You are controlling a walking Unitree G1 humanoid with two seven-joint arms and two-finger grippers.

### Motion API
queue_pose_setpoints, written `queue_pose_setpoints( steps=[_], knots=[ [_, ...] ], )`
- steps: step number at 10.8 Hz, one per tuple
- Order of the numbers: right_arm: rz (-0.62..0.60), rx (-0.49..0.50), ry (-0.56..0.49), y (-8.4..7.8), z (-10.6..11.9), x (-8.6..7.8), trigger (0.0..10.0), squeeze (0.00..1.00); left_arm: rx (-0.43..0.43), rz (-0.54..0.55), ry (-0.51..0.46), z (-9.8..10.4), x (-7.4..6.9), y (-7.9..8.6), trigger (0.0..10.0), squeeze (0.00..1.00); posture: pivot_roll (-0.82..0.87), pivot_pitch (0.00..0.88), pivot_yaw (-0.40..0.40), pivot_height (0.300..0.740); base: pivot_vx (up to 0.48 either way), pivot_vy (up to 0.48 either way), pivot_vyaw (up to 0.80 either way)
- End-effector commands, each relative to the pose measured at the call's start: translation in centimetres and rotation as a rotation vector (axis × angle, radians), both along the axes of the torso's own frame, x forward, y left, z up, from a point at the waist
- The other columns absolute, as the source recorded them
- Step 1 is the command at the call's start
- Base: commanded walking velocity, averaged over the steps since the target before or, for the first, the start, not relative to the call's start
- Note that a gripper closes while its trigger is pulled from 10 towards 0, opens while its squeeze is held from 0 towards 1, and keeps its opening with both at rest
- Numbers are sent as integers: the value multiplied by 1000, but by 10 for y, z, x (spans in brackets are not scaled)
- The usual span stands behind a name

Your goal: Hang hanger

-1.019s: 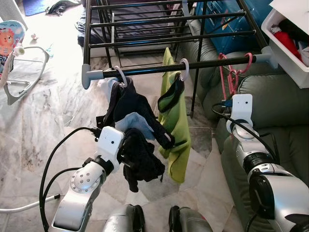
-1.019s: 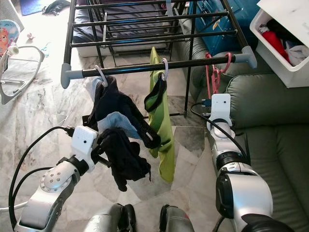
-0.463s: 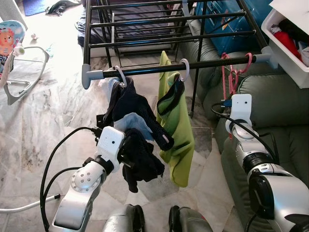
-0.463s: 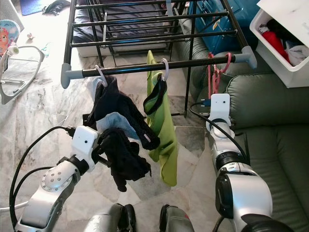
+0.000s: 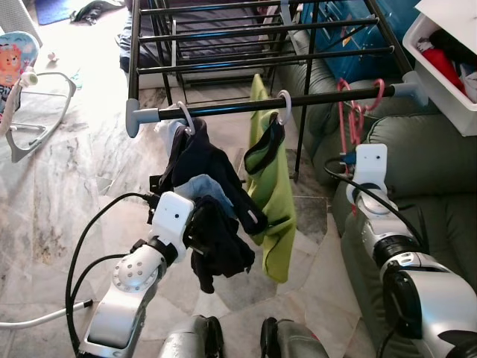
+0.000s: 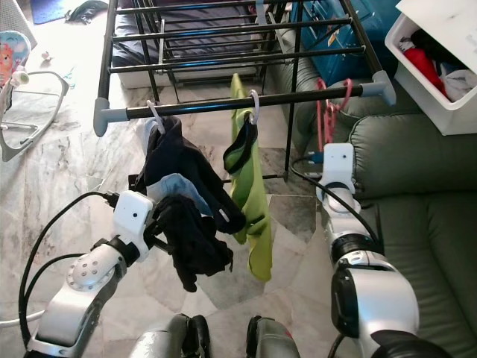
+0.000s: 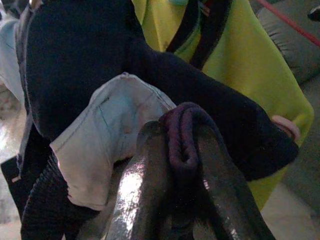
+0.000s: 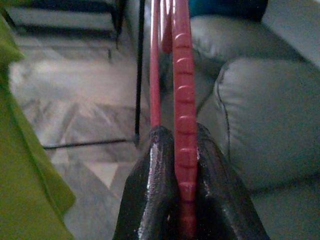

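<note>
A pink hanger (image 5: 356,112) hangs near the right end of the drying rack's front rail (image 5: 223,110), its hook curving over the rail. My right gripper (image 8: 181,200) is shut on its lower part, just below the rail and beside the sofa. My left gripper (image 7: 182,150) is shut on a fold of a dark garment (image 5: 216,246), which hangs from a white hook (image 5: 185,115) at the rail's left end. A green garment (image 5: 276,194) with a black strap hangs from a second white hook (image 5: 284,104) at mid rail.
A green sofa (image 5: 432,164) stands close on the right, with a white bin of clothes (image 5: 447,67) above it. More black rack bars (image 5: 261,33) run behind the front rail. A baby bouncer (image 5: 30,112) sits far left on the marble floor (image 5: 74,194).
The green garment swung out to the right and has settled back. The pink hanger's hook has shifted slightly left along the rail. My left arm has moved a little with the dark garment.
</note>
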State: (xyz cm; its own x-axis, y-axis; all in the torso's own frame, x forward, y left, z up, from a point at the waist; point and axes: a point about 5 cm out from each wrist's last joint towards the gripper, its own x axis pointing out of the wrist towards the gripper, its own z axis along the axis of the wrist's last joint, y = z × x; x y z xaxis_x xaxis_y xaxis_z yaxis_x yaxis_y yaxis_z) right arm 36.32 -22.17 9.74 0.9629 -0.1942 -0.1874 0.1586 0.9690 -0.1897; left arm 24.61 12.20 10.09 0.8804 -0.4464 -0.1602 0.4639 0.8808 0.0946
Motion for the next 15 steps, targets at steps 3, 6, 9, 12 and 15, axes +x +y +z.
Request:
queue_pose_setpoints(
  steps=[3,6,9,12,15],
  knots=[
    [65,-32,-174,11,20,3,0,0,33,71,-84,16,12,3,10000,0,48,150,-1,740,0,0,0],
    [102,-35,-195,13,-2,-27,9882,0,21,128,-75,11,5,-1,10000,0,26,142,-15,740,0,0,0],
    [102,-35,-195,13,-2,-27,9882,0,21,128,-75,11,5,-1,10000,0,26,142,-15,740,0,0,0],
    [102,-35,-195,13,-2,-27,9882,0,21,128,-75,11,5,-1,10000,0,26,142,-15,740,0,0,0],
    [102,-35,-195,13,-2,-27,9882,0,21,128,-75,11,5,-1,10000,0,26,142,-15,740,0,0,0]
  ],
)
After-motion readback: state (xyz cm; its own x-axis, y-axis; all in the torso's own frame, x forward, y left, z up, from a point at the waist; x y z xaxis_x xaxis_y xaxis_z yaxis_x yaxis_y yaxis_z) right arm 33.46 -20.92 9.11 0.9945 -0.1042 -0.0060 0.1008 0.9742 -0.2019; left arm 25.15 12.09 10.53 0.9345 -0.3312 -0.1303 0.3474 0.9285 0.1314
